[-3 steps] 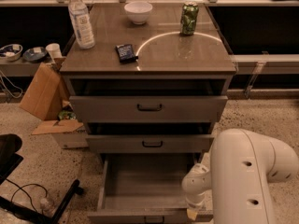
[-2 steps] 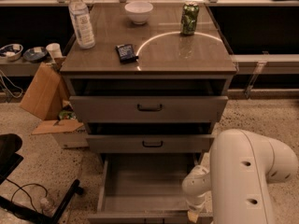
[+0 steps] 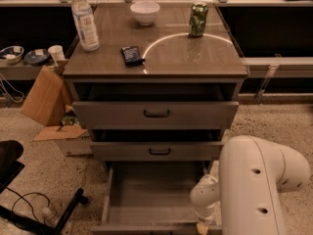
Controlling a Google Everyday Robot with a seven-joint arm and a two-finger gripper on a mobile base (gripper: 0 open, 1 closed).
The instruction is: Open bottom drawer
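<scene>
The pincer (image 3: 202, 227) of the single white arm (image 3: 261, 180) hangs at the lower edge of the view, low against the right end of the front of the bottom drawer (image 3: 151, 192). It is mostly cut off by the frame, so how wide it stands and whether it grips or merely touches the drawer front cannot be told. The drawer stands well out of the cabinet, its plain grey inside bare. Its floor stretches to the left of the pincer and back beyond it toward the cabinet. Its front runs crosswise, leftward from the pincer along the bottom of the view, and its handle is out of sight. The slide line runs straight from the cabinet toward the pincer, so any further pull would have to follow that line and not drag sideways. By the look of it the opening is largely done. Above and beyond the pincer sit the middle drawer (image 3: 159, 151) and the top drawer (image 3: 156, 114), each pulled out a little with its dark handle showing. Higher up, the table (image 3: 195, 62) carries a bottle (image 3: 84, 21), a bowl (image 3: 145, 11) and a can (image 3: 198, 18), all well clear of the arm.
</scene>
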